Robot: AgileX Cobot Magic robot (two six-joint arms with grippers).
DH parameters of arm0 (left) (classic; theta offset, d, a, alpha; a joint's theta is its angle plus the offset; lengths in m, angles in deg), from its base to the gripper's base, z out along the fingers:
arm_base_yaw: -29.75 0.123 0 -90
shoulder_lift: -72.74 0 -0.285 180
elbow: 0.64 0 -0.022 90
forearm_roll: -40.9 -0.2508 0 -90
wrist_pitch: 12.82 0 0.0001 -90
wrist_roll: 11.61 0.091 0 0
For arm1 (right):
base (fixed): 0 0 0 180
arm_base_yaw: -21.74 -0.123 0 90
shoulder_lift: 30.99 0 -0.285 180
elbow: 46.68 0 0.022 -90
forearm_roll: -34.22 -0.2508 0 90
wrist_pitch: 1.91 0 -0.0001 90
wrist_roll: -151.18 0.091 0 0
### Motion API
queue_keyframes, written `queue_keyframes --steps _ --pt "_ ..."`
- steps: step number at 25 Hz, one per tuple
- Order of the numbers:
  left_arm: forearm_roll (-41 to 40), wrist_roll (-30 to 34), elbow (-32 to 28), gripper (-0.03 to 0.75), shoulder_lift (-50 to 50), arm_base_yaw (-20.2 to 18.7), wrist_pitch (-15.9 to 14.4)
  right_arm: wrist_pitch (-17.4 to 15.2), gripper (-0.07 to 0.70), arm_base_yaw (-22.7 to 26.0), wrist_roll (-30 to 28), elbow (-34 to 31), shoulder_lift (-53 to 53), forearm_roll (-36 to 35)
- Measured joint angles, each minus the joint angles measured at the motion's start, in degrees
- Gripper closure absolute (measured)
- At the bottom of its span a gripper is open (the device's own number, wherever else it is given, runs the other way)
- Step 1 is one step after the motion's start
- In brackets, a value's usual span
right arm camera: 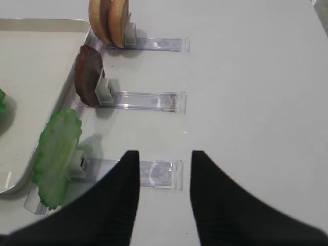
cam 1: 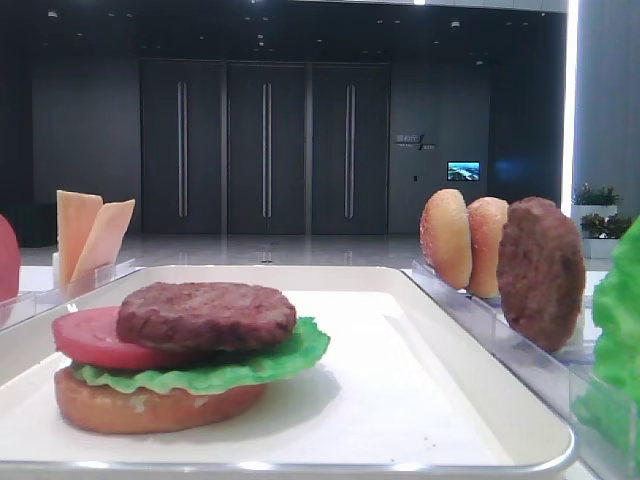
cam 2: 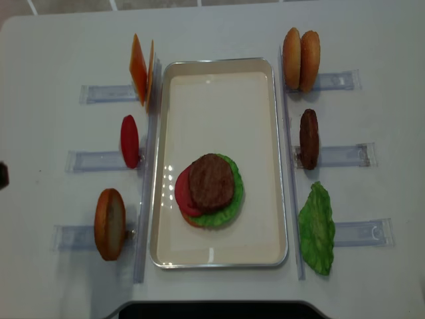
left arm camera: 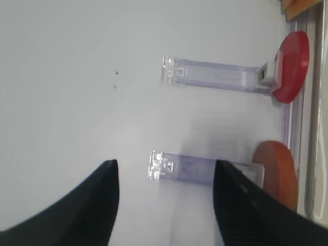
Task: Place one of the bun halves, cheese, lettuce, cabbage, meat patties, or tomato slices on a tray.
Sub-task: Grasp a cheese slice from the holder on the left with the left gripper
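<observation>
White tabletop [cam 2: 219, 26] is left bare outside the clear racks [cam 2: 342, 156]. Raised-rimmed tray [cam 2: 219, 65] is stacked with a grainy patty [cam 2: 211, 182]. Left gripper [left arm camera: 165, 177] and right gripper [right arm camera: 164, 179] are held apart, empty.

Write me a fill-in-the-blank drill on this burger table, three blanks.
1. On the cream-white rectangular tray, the top layer of the stack is a dark-brown meat ____.
2. The two pale-orange square cheese slices stand in a clear rack on the tray's ____ side in the top-down view.
3. The right gripper hangs with its jaws ____.

Missing words: patty; left; open
</observation>
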Motion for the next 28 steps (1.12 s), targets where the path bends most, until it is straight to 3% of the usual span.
queue_keyframes --steps 8,17,21,28 --pt "0.0 0.0 19.91 0.272 30.51 0.0 0.58 0.0 0.393 0.0 0.0 0.0 0.0 0.0" --pt "0.28 0.0 39.92 0.272 52.62 0.0 -1.9 0.0 0.393 0.0 0.0 0.0 0.0 0.0" --pt "0.27 0.0 44.29 0.272 55.85 0.0 -2.4 0.0 0.393 0.0 0.0 0.0 0.0 0.0" --pt "0.27 0.0 45.54 0.272 56.4 0.0 -3.18 0.0 0.393 0.0 0.0 0.0 0.0 0.0"
